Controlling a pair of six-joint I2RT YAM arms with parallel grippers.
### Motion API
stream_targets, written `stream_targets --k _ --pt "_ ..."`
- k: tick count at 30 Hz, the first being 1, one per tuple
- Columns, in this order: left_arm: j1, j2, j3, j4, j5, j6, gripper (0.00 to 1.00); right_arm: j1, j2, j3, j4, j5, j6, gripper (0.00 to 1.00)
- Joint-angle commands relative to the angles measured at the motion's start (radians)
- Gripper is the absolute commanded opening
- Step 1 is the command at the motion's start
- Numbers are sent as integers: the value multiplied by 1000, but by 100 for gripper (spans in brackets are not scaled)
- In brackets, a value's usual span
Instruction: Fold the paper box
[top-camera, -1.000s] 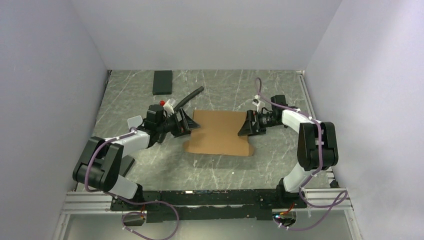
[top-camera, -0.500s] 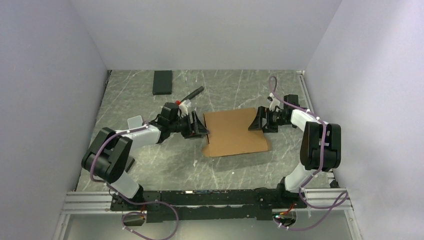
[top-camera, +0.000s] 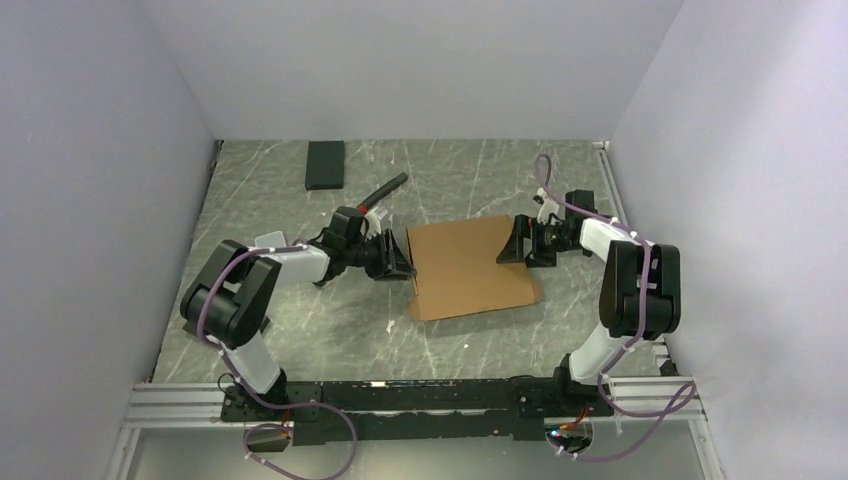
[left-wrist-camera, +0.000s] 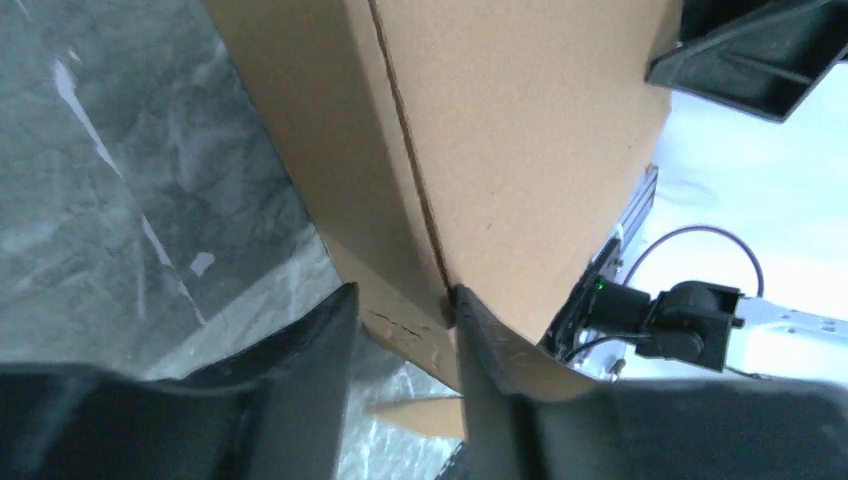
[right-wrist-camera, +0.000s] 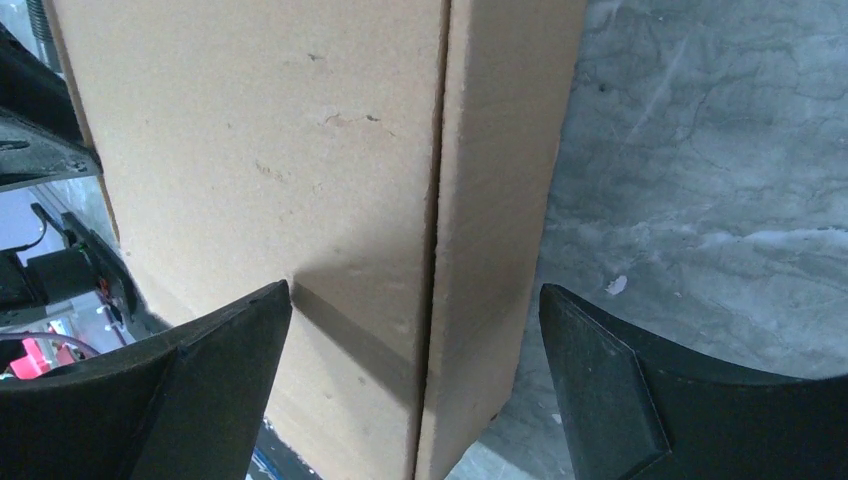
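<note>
The left gripper (left-wrist-camera: 400, 300) is closing on the paper box (top-camera: 468, 265) (its creased edge). The right gripper (right-wrist-camera: 413, 292) gapes wide astride the opposite edge.

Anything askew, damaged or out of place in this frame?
The paper box sits askew, its edges turned off the table's lines. Its face shows a small scuff or tear in the right wrist view. Nothing else stands out.

black block (top-camera: 325, 165) on marble table (top-camera: 300, 330)
</note>
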Motion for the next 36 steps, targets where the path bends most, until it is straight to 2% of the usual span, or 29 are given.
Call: stream_targets --k 1,5,9,12,18,21,23,25,29,32,36 --pt "-2 53 33 -112 -56 54 38 6 14 18 -9 30 -16 99" --pt "1 58 29 -133 -95 61 38 7 9 20 -10 32 -23 99" --pt "1 7 15 -59 -43 37 45 9 -29 31 -21 0 -59 100" --pt "1 -57 13 -39 -18 19 54 8 -108 44 -30 22 -121 100" --pt "16 -193 -15 -81 -62 36 70 6 -302 10 20 120 -256 100" --pt "30 -255 -77 -40 -82 33 80 1 -346 -35 86 73 -202 100" --pt "39 -277 -127 23 -79 12 87 0 -290 -30 81 -9 -143 100" --pt "43 -282 -170 79 -69 -15 90 0 -186 11 23 -57 -125 100" --pt "44 -269 -205 147 -47 -51 90 -10 -49 40 20 -14 -97 95" --pt "44 -264 -220 169 -50 -49 94 -18 -14 32 47 22 -68 87" --pt "44 -213 -242 258 -35 -70 97 -44 62 38 27 -33 -50 70"
